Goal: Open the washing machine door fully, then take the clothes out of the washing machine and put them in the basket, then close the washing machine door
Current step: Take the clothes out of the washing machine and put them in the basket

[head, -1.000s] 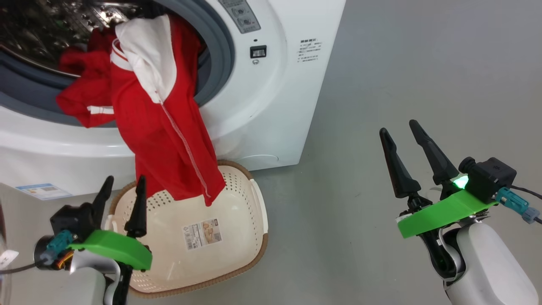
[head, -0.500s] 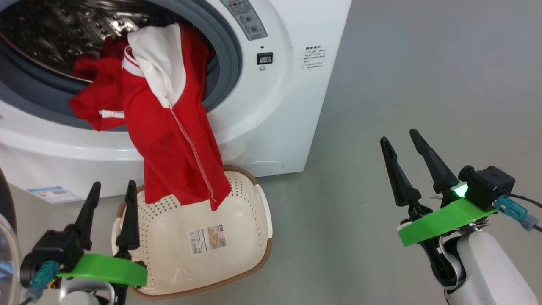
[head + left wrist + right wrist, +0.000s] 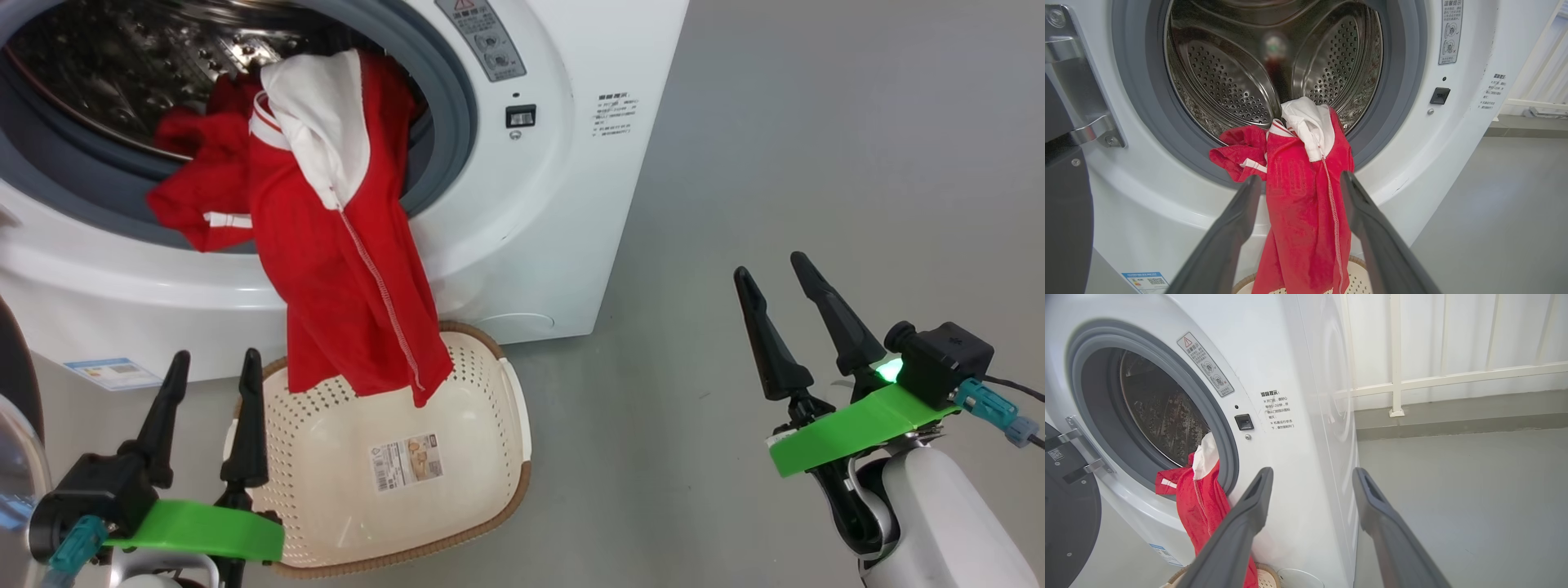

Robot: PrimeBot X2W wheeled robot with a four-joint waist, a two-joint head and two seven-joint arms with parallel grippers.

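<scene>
Clothes [image 3: 343,269], 1 bright red fabric garment with white trim, hang from the mouth of the white boxy washing machine [image 3: 531,245], hem over the cream perforated plastic basket [image 3: 478,392] at 6 o'clock. Left pincer [image 3: 217,354] and right pincer [image 3: 768,265] gape wide, empty. Grip high, where folds possibly snag inside; lift clear.

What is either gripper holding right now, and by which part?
Nothing. The left gripper and right gripper are both open and empty. The clothes hang untouched from the washing machine opening, over the basket.
</scene>
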